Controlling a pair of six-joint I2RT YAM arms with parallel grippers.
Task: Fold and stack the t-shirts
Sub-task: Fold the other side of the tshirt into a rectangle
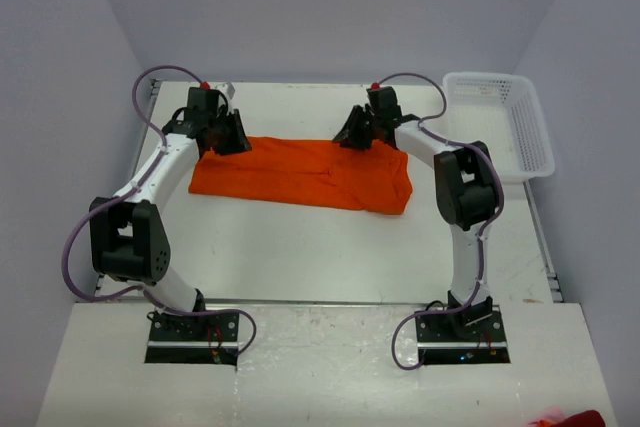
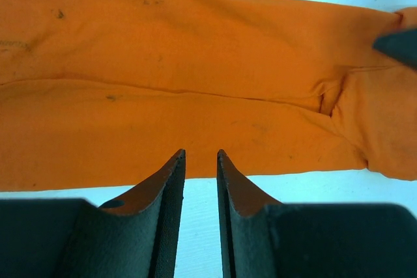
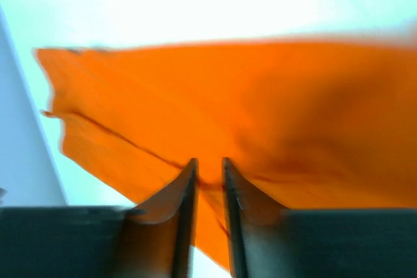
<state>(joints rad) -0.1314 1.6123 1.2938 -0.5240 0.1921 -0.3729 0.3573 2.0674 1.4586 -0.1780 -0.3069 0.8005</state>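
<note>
Presently, you see the t-shirt (image 1: 300, 175) strip-folded toward 12 o'clock, stacking pending; left gripper (image 2: 201, 154) nearly closed, empty; right gripper (image 3: 208, 161) unclear.

A white table (image 1: 330, 247) is sitting in a corner, with pale lilac walls (image 1: 330, 7) rising behind it and on both sides. Even light is falling across it. A white basket (image 1: 541, 127) is resting at its far right edge.

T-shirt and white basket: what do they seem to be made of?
The t-shirt looks like soft, matte knit cloth, maybe cotton: it wrinkles and holds creases. The basket looks like rigid white plastic, judging by its moulded lattice walls.
</note>
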